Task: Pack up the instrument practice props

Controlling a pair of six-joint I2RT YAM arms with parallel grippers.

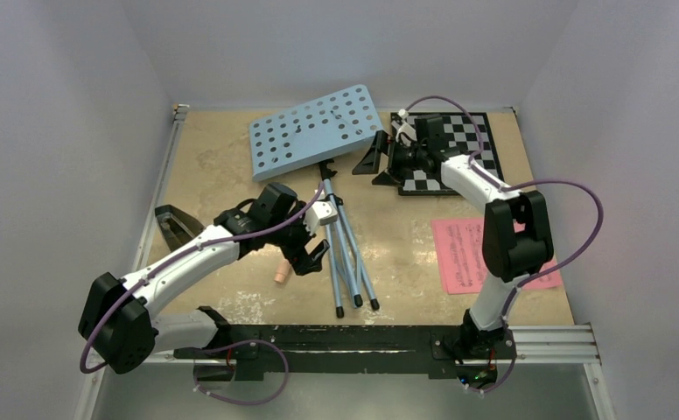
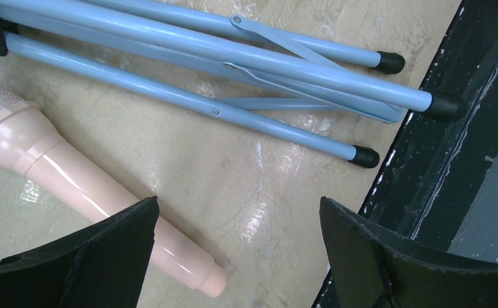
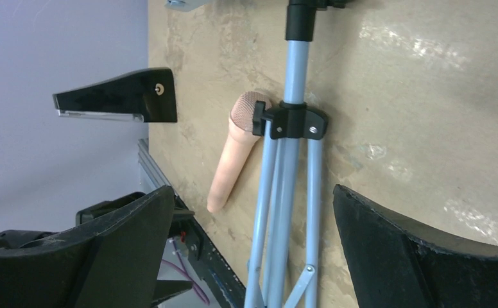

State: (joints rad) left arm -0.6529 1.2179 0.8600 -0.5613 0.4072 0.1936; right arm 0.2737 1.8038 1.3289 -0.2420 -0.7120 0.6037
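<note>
The light-blue music stand (image 1: 314, 131) lies flat, its folded tripod legs (image 2: 233, 70) pointing toward the near rail. Left of the legs lies a peach-pink microphone (image 1: 280, 275) with a meshed head. My left gripper (image 1: 310, 256) hangs open just above it; the microphone's (image 2: 92, 199) thin end runs under one finger, and bare table shows between the jaws (image 2: 237, 205). My right gripper (image 1: 378, 164) stands open and empty at the chessboard's left edge, facing the stand's pole (image 3: 296, 70). The black metronome (image 1: 174, 226) lies at the table's left edge. A pink sheet-music page (image 1: 463, 254) lies at the right, partly hidden by the right arm.
The black-and-white chessboard (image 1: 467, 140) lies at the back right under the right forearm. A black mounting rail (image 1: 353, 337) runs along the near edge, close to the tripod's rubber feet (image 2: 365, 156). Walls close in the table on three sides.
</note>
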